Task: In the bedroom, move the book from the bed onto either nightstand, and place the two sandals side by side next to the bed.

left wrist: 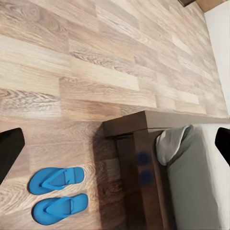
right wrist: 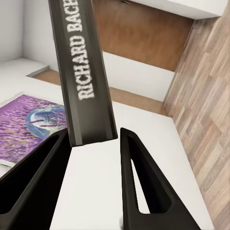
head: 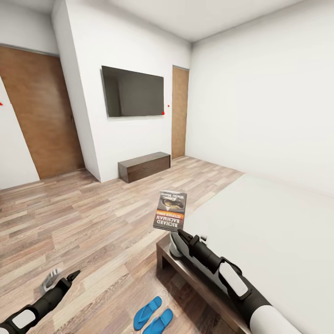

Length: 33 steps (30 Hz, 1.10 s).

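The right end effector [head: 175, 234] is clamping the book [head: 170, 211] by its lower edge, holding it roughly flat in the air above the corner of the bed [head: 260, 236]. The left end effector [head: 58, 277] is hanging with its fingers spread apart over the wood-plank floor [head: 83, 218]. Two blue sandals [head: 153, 315] are lying side by side on the floor, just beside the bed frame.

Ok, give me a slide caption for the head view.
Right gripper lifts the book beside the bed; blue sandals paired on the floor.
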Available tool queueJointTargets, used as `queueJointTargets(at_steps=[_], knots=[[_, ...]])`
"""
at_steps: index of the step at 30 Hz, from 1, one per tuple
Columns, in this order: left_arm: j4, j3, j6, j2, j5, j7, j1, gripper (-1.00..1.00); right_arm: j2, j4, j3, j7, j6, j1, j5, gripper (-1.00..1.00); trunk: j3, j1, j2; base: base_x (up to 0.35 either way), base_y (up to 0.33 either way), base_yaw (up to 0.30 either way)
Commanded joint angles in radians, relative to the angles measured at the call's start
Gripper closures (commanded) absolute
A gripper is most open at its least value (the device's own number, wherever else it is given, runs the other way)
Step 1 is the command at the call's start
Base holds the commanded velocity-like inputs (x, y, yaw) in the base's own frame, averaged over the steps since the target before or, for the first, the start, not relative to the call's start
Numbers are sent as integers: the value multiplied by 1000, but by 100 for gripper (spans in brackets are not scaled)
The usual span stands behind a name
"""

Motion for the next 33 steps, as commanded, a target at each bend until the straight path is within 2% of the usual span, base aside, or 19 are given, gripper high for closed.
queueJointTargets(at_steps=[1, 9, 33], knots=[[0, 7, 10, 0, 5, 2, 0, -100, -1, 0, 2, 0, 8, -1, -14, 100, -1, 0, -1, 0, 0, 179], [0, 7, 13, -4, 11, 28, 0, -100, -1, 0, 2, 0, 8, -1, -14, 100, -1, 0, -1, 0, 0, 179], [0, 6, 15, -36, 11, 26, 1, -100, -1, 0, 2, 0, 8, -1, -14, 100, -1, 0, -1, 0, 0, 179]])
